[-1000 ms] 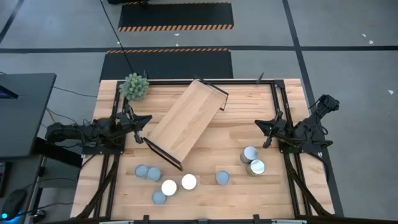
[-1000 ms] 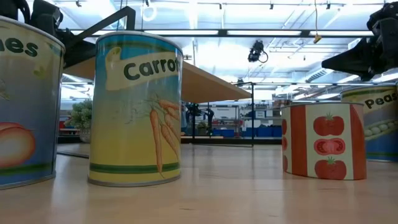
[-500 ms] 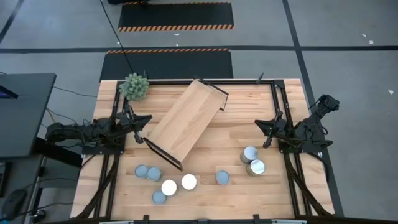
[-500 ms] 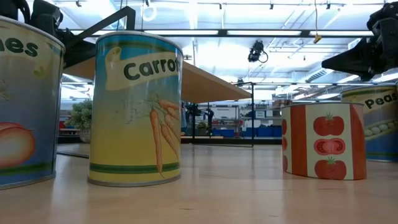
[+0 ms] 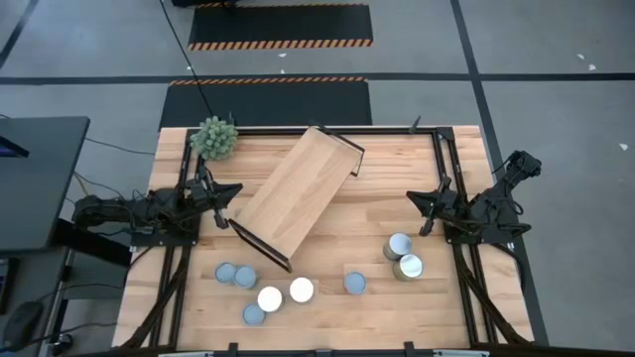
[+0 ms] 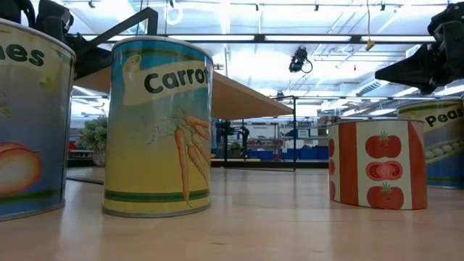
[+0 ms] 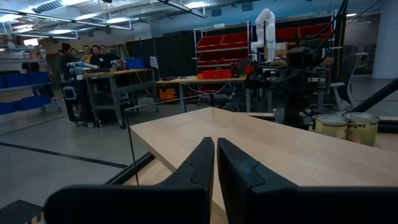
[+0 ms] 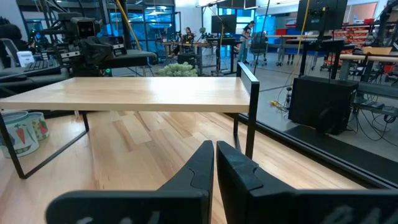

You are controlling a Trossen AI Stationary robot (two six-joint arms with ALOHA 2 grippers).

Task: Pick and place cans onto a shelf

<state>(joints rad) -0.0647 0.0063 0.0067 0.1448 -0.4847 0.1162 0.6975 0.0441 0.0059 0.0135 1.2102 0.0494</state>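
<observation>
Nothing differs from the earlier frames: arms, cans and shelf all lie as they did. In the high view the shelf [image 5: 297,195] stands diagonally across the upper middle of the surface [image 5: 446,307], its board bare, with no can on it. The cans [image 5: 301,290] all stand on the surface in the lower part of the frame: a cluster of five at lower left of centre, one alone [image 5: 354,283] at lower centre, and two touching [image 5: 404,257] at lower right. A spiky green plant [image 5: 214,137] sits at the upper left corner of the surface. The left end effector [image 5: 224,191] rests at the left edge, just beside the shelf's lower-left end, its fingers [image 7: 200,167] pressed narrow with only a slit between them, holding nothing. The right end effector [image 5: 418,201] rests at the right edge, above the two touching cans, fingers [image 8: 198,165] likewise closed together and empty.
</observation>
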